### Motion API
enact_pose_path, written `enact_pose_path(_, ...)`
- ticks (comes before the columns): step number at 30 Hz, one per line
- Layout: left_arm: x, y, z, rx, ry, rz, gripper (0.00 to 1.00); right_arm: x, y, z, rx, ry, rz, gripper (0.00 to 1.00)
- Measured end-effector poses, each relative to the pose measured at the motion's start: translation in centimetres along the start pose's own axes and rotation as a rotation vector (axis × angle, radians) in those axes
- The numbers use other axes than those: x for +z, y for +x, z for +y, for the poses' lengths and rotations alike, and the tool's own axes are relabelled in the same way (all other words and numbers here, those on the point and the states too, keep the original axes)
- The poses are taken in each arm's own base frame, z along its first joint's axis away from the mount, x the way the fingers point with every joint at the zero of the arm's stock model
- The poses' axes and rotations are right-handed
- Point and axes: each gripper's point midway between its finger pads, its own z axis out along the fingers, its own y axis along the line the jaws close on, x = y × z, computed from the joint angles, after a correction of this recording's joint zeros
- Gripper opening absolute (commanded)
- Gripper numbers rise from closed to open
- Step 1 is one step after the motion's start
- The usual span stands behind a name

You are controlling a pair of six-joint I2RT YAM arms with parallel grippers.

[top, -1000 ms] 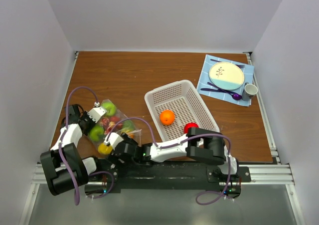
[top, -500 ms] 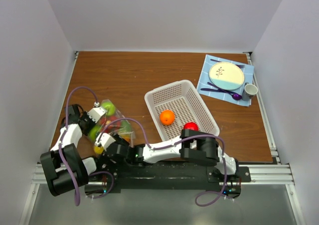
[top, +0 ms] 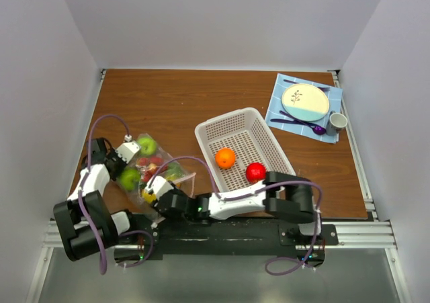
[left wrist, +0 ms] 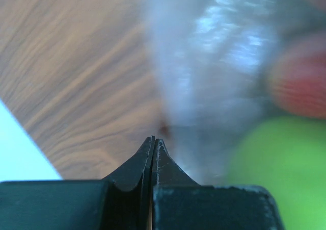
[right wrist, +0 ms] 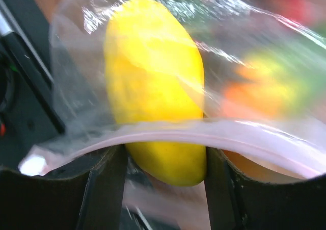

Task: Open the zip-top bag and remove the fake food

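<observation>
Zip-top bag [top: 153,172]: lying on the near-left part of the table [top: 201,95], fake food [top: 130,178] inside. Left gripper [left wrist: 154,141]: at the bag's far-left edge, fingers pressed together on the film; I read a pinch. Right gripper [right wrist: 163,158]: at the bag's near end, fingers clamped either side of the yellow fruit [right wrist: 153,82] through the bag's open mouth. Pink zip strip [right wrist: 204,135]: crossing just in front of those fingers.

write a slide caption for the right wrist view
Right gripper straddles a yellow fruit inside the clear zip-top bag, pink zip strip crossing in front.
</observation>
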Motion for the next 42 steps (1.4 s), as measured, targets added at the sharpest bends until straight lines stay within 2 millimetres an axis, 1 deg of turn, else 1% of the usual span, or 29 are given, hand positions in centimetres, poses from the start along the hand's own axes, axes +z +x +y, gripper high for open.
enact_pose_path(2, 0.0, -0.3, 1.4, -0.028, -0.019, 0.02, 0.0, -2.3, -0.6, -1.4, 0.026, 0.036, 0.012, 0.11)
enact_pose_path(5, -0.5, -1.4, 4.5, -0.069, -0.08, 0.018, 0.0, -5.7, -2.0, -3.3, 0.094, 0.081, -0.004, 0.11)
enact_pose_path(7, -1.0, -2.2, 5.8, -0.083, -0.114, -0.002, 0.0, -8.0, -2.4, -4.7, 0.14, 0.11, -0.011, 0.1)
enact_pose_path(10, -1.6, -2.7, 6.1, -0.1, -0.126, -0.019, 0.0, -10.8, -2.2, -6.9, 0.199, 0.178, 0.004, 0.1)
enact_pose_path(13, -2.3, -2.8, 5.7, -0.104, -0.121, -0.025, 0.0, -12.5, -1.3, -8.5, 0.24, 0.246, 0.038, 0.1)
enact_pose_path(14, -2.6, -2.9, 5.6, -0.104, -0.119, -0.029, 0.0, -13.0, -0.8, -9.0, 0.249, 0.269, 0.057, 0.06)
enact_pose_path(15, -2.8, -3.0, 5.4, -0.105, -0.113, -0.035, 0.03, -13.2, -0.2, -9.3, 0.256, 0.284, 0.075, 0.04)
enact_pose_path(16, -3.2, -3.1, 5.1, -0.107, -0.1, -0.041, 0.08, -13.4, 0.2, -9.5, 0.261, 0.296, 0.09, 0.0)
enact_pose_path(18, -3.8, -3.5, 4.5, -0.113, -0.066, -0.054, 0.13, -13.8, 1.3, -10.0, 0.276, 0.331, 0.122, 0.0)
enact_pose_path(19, -4.3, -3.9, 4.0, -0.117, -0.039, -0.065, 0.26, -14.1, 1.6, -10.2, 0.284, 0.348, 0.132, 0.0)
enact_pose_path(20, -4.6, -4.2, 3.8, -0.118, -0.019, -0.075, 0.36, -14.4, 2.0, -10.5, 0.291, 0.368, 0.14, 0.0)
enact_pose_path(21, -5.1, -4.6, 3.3, -0.121, 0.013, -0.088, 0.44, -14.7, 2.2, -10.7, 0.293, 0.387, 0.144, 0.0)
enact_pose_path(22, -5.5, -5.0, 3.0, -0.115, 0.036, -0.1, 0.58, -15.1, 2.3, -11.0, 0.296, 0.408, 0.141, 0.0)
enact_pose_path(23, -5.8, -5.3, 2.7, -0.111, 0.062, -0.112, 0.64, -15.5, 2.2, -11.3, 0.297, 0.42, 0.133, 0.0)
enact_pose_path(25, -6.3, -5.7, 1.8, -0.108, 0.117, -0.125, 0.76, -16.8, 1.3, -12.1, 0.308, 0.445, 0.098, 0.0)
enact_pose_path(27, -6.5, -5.8, 0.7, -0.108, 0.168, -0.129, 0.82, -18.4, -0.5, -13.2, 0.331, 0.464, 0.036, 0.0)
enact_pose_path(29, -6.3, -5.5, -0.1, -0.118, 0.203, -0.119, 0.84, -20.0, -2.7, -14.3, 0.364, 0.484, -0.042, 0.02)
enact_pose_path(31, -5.9, -5.1, -0.5, -0.123, 0.216, -0.11, 0.87, -21.2, -4.1, -15.5, 0.391, 0.517, -0.094, 0.07)
enact_pose_path(32, -5.6, -5.0, -0.7, -0.125, 0.223, -0.106, 0.87, -21.6, -4.5, -16.2, 0.408, 0.544, -0.114, 0.08)
enact_pose_path(33, -5.4, -4.8, -0.9, -0.128, 0.23, -0.101, 0.87, -21.9, -4.6, -16.9, 0.419, 0.574, -0.124, 0.21)
enact_pose_path(35, -4.6, -4.3, -1.5, -0.139, 0.252, -0.086, 0.87, -22.3, -3.8, -18.6, 0.425, 0.648, -0.113, 0.39)
enact_pose_path(36, -4.2, -4.0, -1.8, -0.144, 0.264, -0.079, 0.84, -22.3, -3.3, -19.2, 0.425, 0.68, -0.101, 0.59)
enact_pose_path(37, -3.8, -3.8, -2.1, -0.148, 0.274, -0.071, 0.83, -22.3, -2.7, -20.0, 0.419, 0.718, -0.085, 0.7)
enact_pose_path(38, -3.5, -3.5, -2.4, -0.151, 0.284, -0.065, 0.81, -22.2, -1.9, -20.8, 0.408, 0.759, -0.062, 0.76)
enact_pose_path(39, -3.3, -3.4, -2.6, -0.154, 0.29, -0.061, 0.77, -22.1, -1.3, -21.2, 0.397, 0.785, -0.044, 0.83)
enact_pose_path(40, -3.2, -3.3, -2.8, -0.157, 0.298, -0.057, 0.74, -22.1, -0.8, -21.5, 0.388, 0.807, -0.032, 0.87)
enact_pose_path(41, -3.1, -3.3, -2.9, -0.159, 0.304, -0.058, 0.7, -22.1, -0.3, -21.8, 0.369, 0.826, -0.017, 0.89)
enact_pose_path(42, -3.0, -3.3, -2.9, -0.161, 0.305, -0.061, 0.58, -22.1, 0.0, -21.9, 0.359, 0.837, -0.008, 0.89)
